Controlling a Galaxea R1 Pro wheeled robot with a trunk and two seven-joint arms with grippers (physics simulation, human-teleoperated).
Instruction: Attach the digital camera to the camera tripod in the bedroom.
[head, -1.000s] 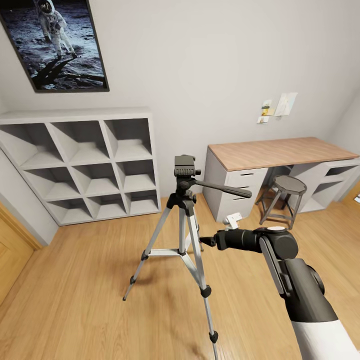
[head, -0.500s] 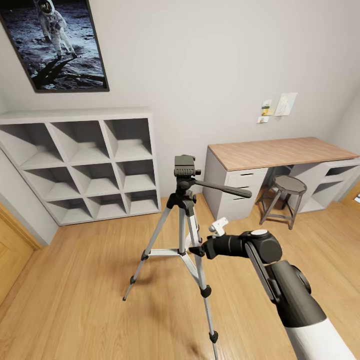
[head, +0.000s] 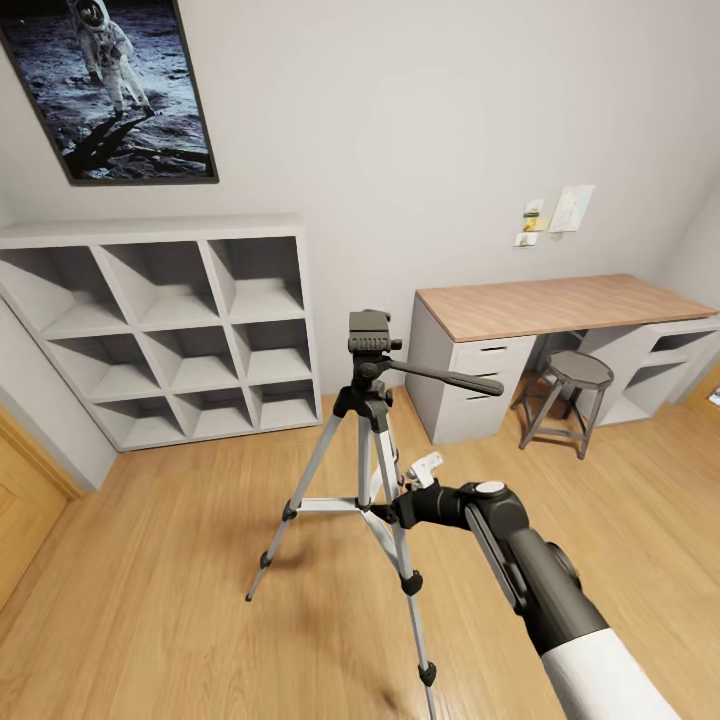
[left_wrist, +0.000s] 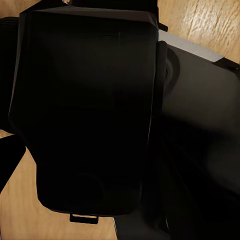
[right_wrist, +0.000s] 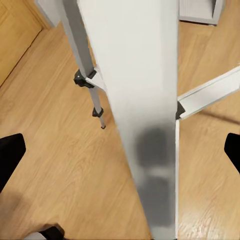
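Your right gripper (head: 392, 508) is spread wide, holding nothing, its fingertips (right_wrist: 11, 155) either side of the near leg of the camera tripod (head: 372, 420) (its long axis upright), on the bedroom floor (head: 160, 560) beyond.

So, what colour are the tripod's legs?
Silver, with black joints; the tripod shows best in the head view.

The tall camera tripod (head: 368, 440) with silver telescopic legs, black joints and a black head stands upright with legs spread on the bedroom's light wood plank floor (head: 180, 600), in front of the white cube shelves (head: 170, 330); its long black pan handle points toward the desk side.
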